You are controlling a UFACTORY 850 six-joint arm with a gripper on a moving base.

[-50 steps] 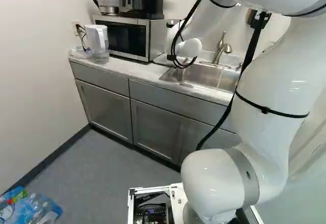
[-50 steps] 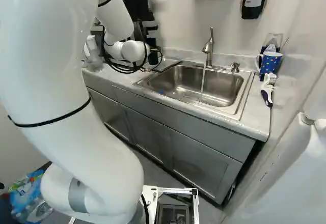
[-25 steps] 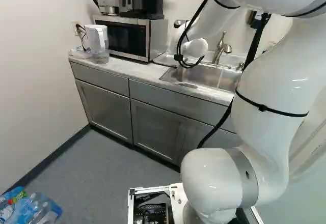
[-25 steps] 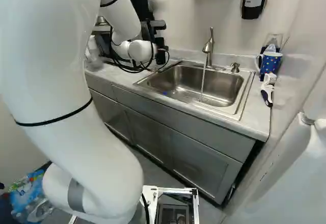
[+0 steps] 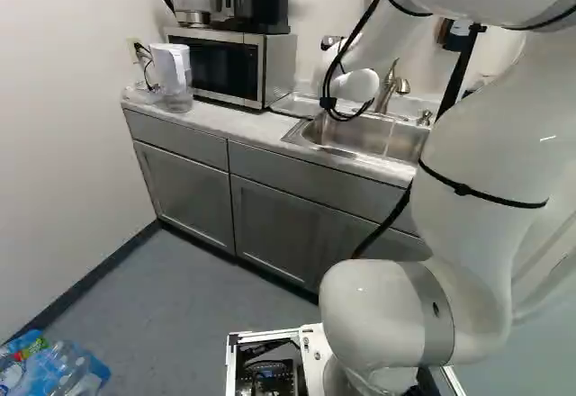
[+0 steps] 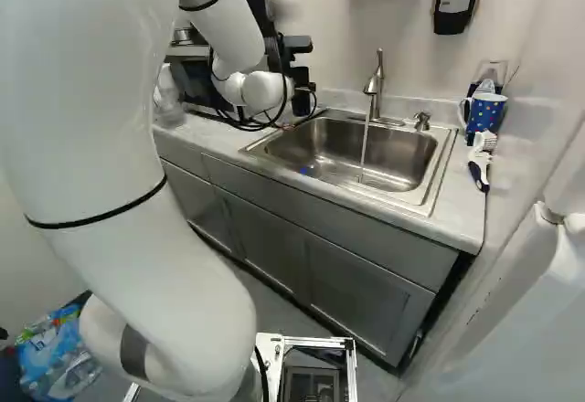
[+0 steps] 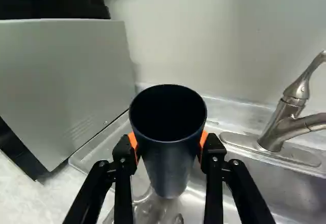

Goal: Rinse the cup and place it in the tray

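Left of the one brushed-metal faucet (image 7: 280,127), our two black, orange-padded fingers (image 7: 124,157) clamp one dark, tapered cup (image 7: 170,165). We judge we are bringing it to rinse; next, we must tip it under the faucet's single water stream (image 6: 364,151). Right of the faucet stands one blue, dotted mug (image 6: 484,114).

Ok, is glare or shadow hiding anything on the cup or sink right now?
Wrist view: deep shadow inside the cup hides its bottom; right base view: bright sheen on the sink, basin still readable; left base view: small glint on the arm.
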